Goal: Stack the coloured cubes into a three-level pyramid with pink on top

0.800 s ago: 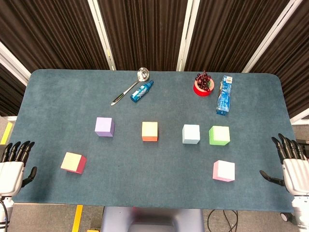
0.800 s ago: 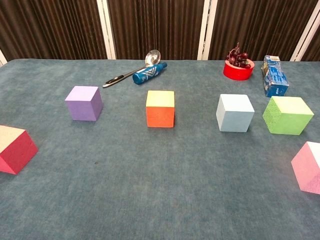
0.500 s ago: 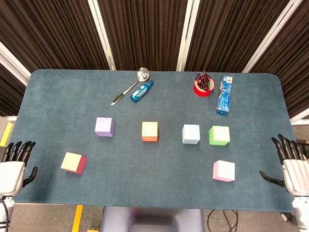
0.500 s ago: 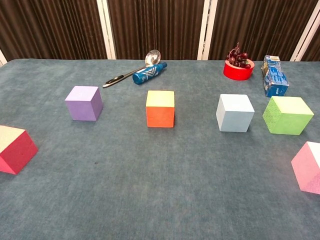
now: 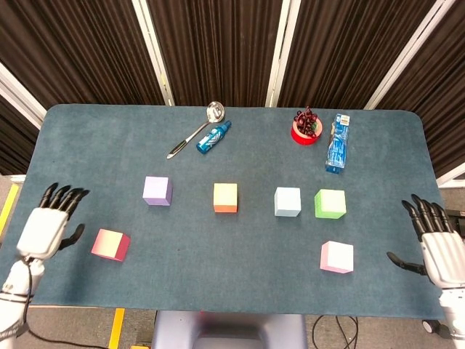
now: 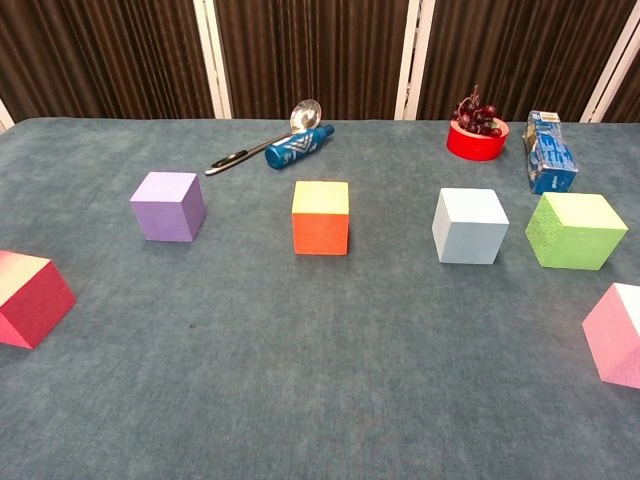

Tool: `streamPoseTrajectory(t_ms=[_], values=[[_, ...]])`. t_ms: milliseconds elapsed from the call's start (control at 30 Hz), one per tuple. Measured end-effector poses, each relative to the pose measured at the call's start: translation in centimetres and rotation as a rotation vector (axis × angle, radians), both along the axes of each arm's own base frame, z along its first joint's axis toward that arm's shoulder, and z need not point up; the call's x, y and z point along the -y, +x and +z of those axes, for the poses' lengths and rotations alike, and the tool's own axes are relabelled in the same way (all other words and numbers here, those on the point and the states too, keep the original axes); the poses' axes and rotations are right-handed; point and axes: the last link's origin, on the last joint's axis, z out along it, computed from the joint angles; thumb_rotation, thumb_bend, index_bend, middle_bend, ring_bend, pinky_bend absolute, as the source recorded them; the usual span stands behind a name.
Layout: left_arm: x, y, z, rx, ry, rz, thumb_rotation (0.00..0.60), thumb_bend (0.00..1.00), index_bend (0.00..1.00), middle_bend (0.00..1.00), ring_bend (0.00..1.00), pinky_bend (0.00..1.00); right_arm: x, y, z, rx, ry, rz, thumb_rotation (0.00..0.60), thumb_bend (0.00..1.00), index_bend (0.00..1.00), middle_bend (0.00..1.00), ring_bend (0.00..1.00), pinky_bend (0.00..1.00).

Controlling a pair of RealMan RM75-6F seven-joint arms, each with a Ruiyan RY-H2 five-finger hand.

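Note:
Several cubes lie apart on the blue table [image 5: 240, 156]: purple [image 5: 157, 190] [image 6: 167, 206], orange [image 5: 225, 197] [image 6: 320, 217], light blue [image 5: 287, 201] [image 6: 469, 226] and green [image 5: 330, 203] [image 6: 575, 231] in a row. A red cube [image 5: 110, 244] [image 6: 30, 298] sits front left, a pink cube [image 5: 337, 257] [image 6: 616, 334] front right. My left hand [image 5: 46, 227] hovers open over the table's left edge, just left of the red cube. At the right edge my right hand [image 5: 438, 247] is open, apart from the pink cube. Neither hand shows in the chest view.
At the back lie a metal ladle [image 5: 195, 131] [image 6: 262, 147], a small blue bottle [image 5: 213, 137] [image 6: 299, 146], a red bowl of dark grapes [image 5: 306, 128] [image 6: 476, 131] and a blue packet [image 5: 338, 142] [image 6: 548, 151]. Dark curtains hang behind the table.
My left hand has risen and moved in over the table's left edge toward the red cube. My right hand has shifted slightly up. The cubes have not moved.

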Motion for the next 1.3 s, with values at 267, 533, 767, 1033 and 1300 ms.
streamPoseTrajectory(t_ms=[267,533,767,1033,1300], values=[[-7.1,2.8,-2.3,0.008,-0.173,0.004,0.6,0.39,0.14,0.14,0.11,0.05,0.7,0.6,-0.1,-0.009,0.02,0.008,0.6,0.24,0.0,0.0,0.0,0.0],[-12.3,3.6,-6.0,-0.011,-0.324,0.112,0.6,0.4,0.06,0.06,0.05,0.04,1.4,0.5,-0.3,-0.015,0.025,-0.022,0.6,0.24,0.0,0.0,0.0,0.0],[-15.2,4.7,-9.3,-0.013,-0.399,0.169,0.6,0.4,0.06,0.05,0.04,0.04,1.8,0.3,-0.4,-0.015,0.027,-0.038,0.6,0.24,0.0,0.0,0.0,0.0],[-15.8,4.8,-10.8,-0.025,-0.425,0.19,0.6,0.4,0.06,0.05,0.04,0.04,2.1,0.3,-0.5,-0.016,0.029,-0.043,0.6,0.24,0.0,0.0,0.0,0.0],[-15.9,5.0,-11.6,-0.001,-0.441,0.19,0.6,0.4,0.2,0.23,0.2,0.09,2.1,0.1,-0.6,-0.013,0.025,-0.057,0.6,0.24,0.0,0.0,0.0,0.0]])
